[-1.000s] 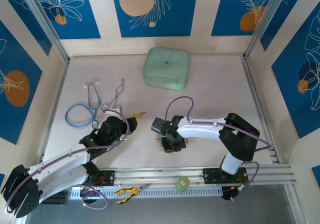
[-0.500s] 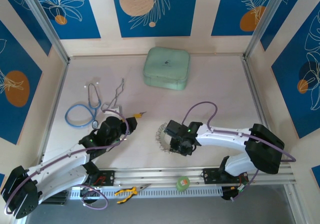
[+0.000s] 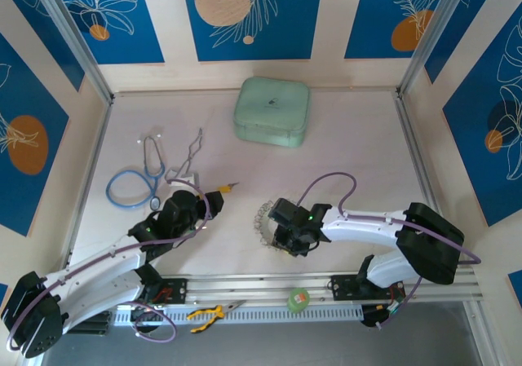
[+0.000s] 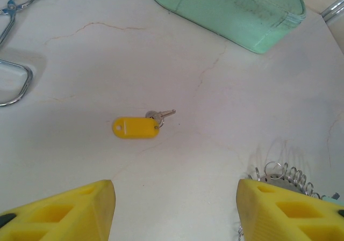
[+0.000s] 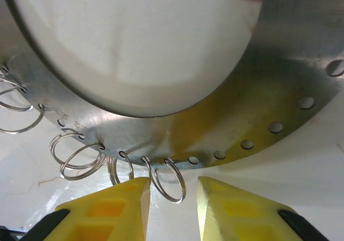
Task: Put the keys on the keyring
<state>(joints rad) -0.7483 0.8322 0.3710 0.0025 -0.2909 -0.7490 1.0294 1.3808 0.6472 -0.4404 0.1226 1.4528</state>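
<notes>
We see the right gripper (image 5: 172, 186) narrow around one loop (image 5: 171, 200) of the keyring (image 5: 279, 90), not clamped; closing off-centre could flick it aside. The left gripper (image 4: 174, 198) is wide, with the yellow key (image 4: 136, 127) on the counter (image 4: 242, 90).

Mint case (image 3: 272, 111), blue stethoscope (image 3: 130, 188), pliers (image 3: 205, 311), tape roll (image 3: 298, 299).

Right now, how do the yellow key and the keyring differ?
The key is small with a yellow tag; the keyring is larger, all silver, a punched band hung with wire loops. The key lies alone ahead of the open left gripper; the keyring sits right at the right gripper, one loop between its open jaws. Both show silver metal.
</notes>
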